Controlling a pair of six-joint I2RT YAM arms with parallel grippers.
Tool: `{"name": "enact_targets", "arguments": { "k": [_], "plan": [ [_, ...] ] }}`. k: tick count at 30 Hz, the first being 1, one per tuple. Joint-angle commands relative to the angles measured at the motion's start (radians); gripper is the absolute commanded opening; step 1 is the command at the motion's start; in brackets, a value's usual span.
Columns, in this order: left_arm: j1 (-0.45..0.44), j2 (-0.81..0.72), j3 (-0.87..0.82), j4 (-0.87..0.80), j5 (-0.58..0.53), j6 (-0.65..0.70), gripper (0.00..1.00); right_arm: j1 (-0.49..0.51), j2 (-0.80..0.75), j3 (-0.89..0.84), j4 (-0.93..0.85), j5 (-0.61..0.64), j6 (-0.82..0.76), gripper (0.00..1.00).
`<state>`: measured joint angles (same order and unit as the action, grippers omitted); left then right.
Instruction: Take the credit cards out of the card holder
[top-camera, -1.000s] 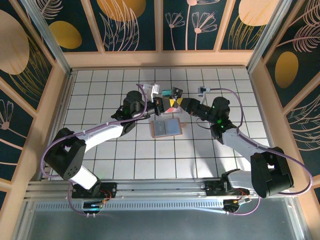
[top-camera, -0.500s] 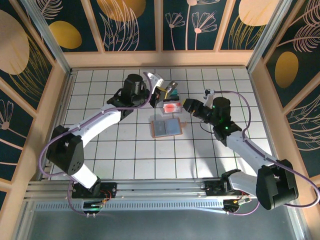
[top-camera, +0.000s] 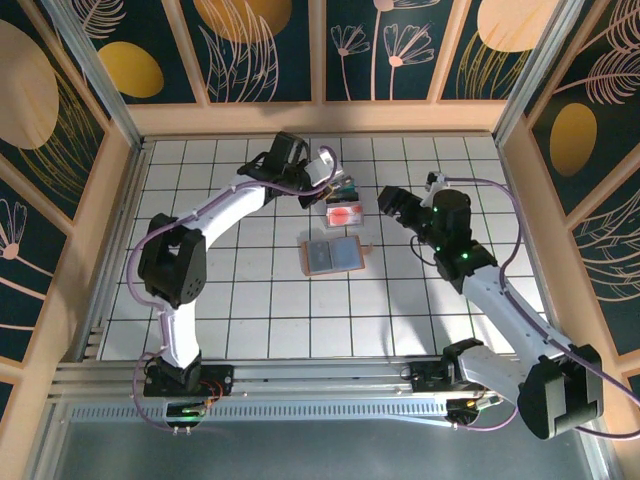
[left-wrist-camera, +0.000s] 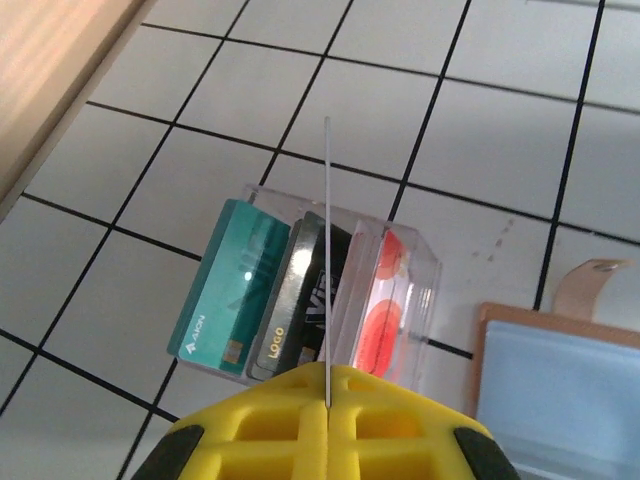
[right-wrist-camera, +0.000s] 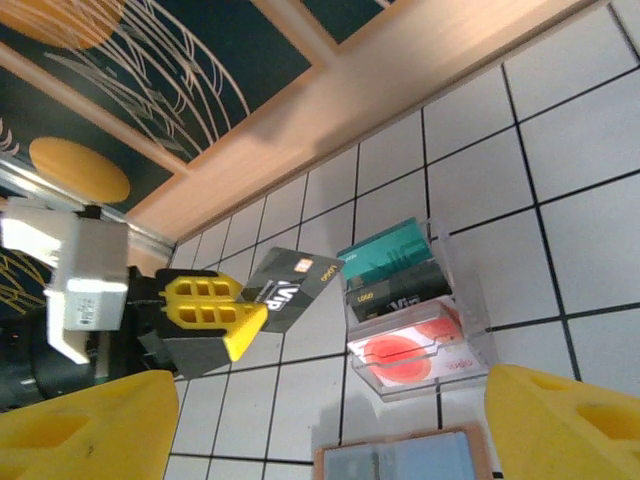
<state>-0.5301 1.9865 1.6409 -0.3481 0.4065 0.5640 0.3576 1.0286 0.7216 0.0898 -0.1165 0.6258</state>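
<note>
While left claw (right-wrist-camera: 250, 318) pinches a dark card (right-wrist-camera: 295, 285) (VIP-marked), right claw (top-camera: 388, 204) gapes

Tiled table (top-camera: 250, 300): card holder (top-camera: 333, 255), clear tray (top-camera: 343, 215)

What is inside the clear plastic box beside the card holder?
The clear box holds a teal card, a black card and a red-spotted card. Whether more lie beneath is hidden.

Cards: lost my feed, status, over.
Left gripper shut on dark card. Right gripper open, empty. Holder open flat; other cards in clear tray. Nothing blocking.
</note>
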Motion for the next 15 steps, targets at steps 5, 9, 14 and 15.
{"name": "enact_targets", "arguments": {
  "k": [5, 9, 14, 15],
  "plan": [
    [0.003, 0.114, 0.138, -0.145, 0.005, 0.201, 0.0, 0.0, -0.035, 0.012, -0.054, 0.105, -0.015, 0.84],
    [0.002, 0.169, 0.195, -0.173, 0.015, 0.224, 0.0, 0.001, -0.04, 0.012, -0.06, 0.12, -0.015, 0.84],
    [0.002, 0.215, 0.234, -0.159, 0.014, 0.239, 0.0, 0.001, -0.05, -0.002, -0.053, 0.124, -0.004, 0.85],
    [0.002, 0.226, 0.246, -0.16, 0.015, 0.238, 0.0, 0.001, -0.05, -0.005, -0.054, 0.124, -0.003, 0.85]
  ]
}}
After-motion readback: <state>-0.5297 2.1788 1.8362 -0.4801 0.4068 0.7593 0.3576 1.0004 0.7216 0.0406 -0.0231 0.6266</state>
